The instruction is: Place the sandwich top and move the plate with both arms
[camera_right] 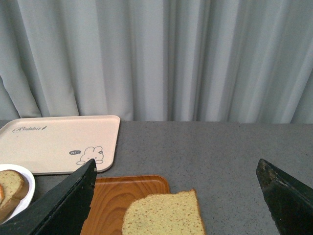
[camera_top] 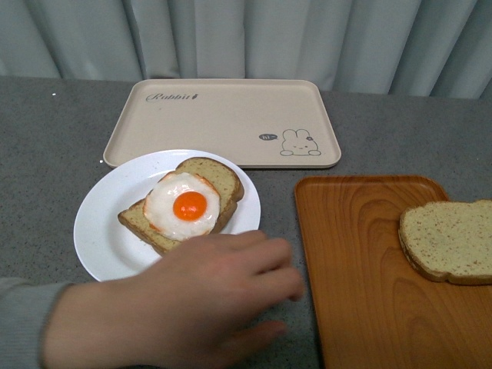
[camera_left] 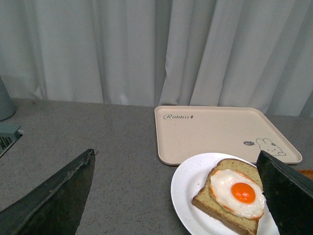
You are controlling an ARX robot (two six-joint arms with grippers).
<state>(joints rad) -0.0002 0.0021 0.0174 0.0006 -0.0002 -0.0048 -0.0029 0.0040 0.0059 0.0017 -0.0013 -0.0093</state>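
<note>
The top [camera_top: 450, 242], tan, speckled and dark-crusted, is laid flat on the orange tray [camera_top: 361, 261]. The left gripper [camera_left: 175, 154] and right gripper [camera_right: 176, 162] are spread wide.

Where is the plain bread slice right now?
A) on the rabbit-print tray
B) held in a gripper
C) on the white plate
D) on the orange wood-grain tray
D: the sandwich top lies flat on the orange tray, well apart from the plate, which carries only the egg-topped slice.
</note>
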